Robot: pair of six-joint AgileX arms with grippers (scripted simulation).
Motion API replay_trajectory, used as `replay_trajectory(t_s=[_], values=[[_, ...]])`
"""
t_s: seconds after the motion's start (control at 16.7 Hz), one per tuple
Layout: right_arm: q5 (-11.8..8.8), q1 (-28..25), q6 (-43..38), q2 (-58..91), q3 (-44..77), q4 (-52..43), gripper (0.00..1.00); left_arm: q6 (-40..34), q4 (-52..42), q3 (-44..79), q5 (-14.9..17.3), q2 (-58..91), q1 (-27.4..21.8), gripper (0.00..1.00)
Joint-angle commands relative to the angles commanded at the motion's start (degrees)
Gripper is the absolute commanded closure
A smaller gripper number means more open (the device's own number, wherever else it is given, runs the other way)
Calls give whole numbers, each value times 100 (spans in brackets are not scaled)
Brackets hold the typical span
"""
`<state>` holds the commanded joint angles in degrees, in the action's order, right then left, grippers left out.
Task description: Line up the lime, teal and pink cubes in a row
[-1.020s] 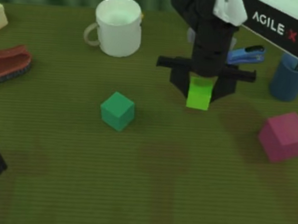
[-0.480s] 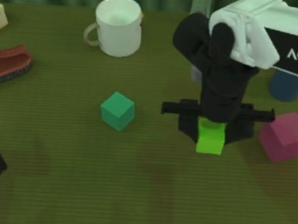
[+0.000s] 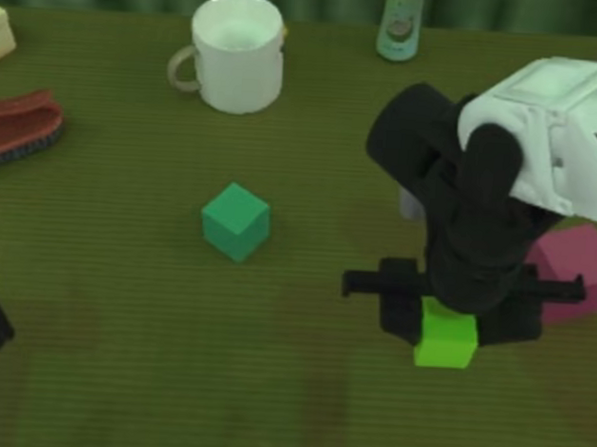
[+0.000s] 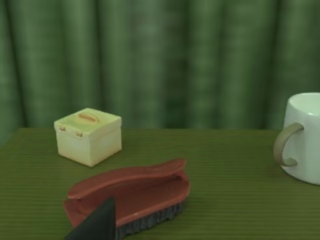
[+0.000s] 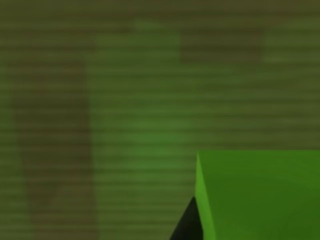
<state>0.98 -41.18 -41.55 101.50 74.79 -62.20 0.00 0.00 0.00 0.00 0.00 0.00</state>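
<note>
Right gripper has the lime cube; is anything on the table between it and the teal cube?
Nothing visible. The table is bare between the lime cube, held in the right gripper, and the teal cube. The pink cube sits on the far side, right.

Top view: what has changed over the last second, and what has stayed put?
The right claw, shut on the lime cube, carried it toward the near edge and slightly right, beside the pink cube. The teal cube, mug and brush stayed put.
</note>
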Motion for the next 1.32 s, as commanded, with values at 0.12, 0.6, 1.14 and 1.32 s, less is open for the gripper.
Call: replay_trajectory(t_s=[0.12,0.6,1.14,1.32], values=[[0,0,0,0,0,0,100,0,0,0,0,0,0,0],[-4,14,-9,407,-691,1150,100,0,0,0,0,0,0,0],[2,-2,-11,574,-965,1539,85,0,0,0,0,0,0,0],[2,-2,-11,574,-965,1539,62,0,0,0,0,0,0,0]])
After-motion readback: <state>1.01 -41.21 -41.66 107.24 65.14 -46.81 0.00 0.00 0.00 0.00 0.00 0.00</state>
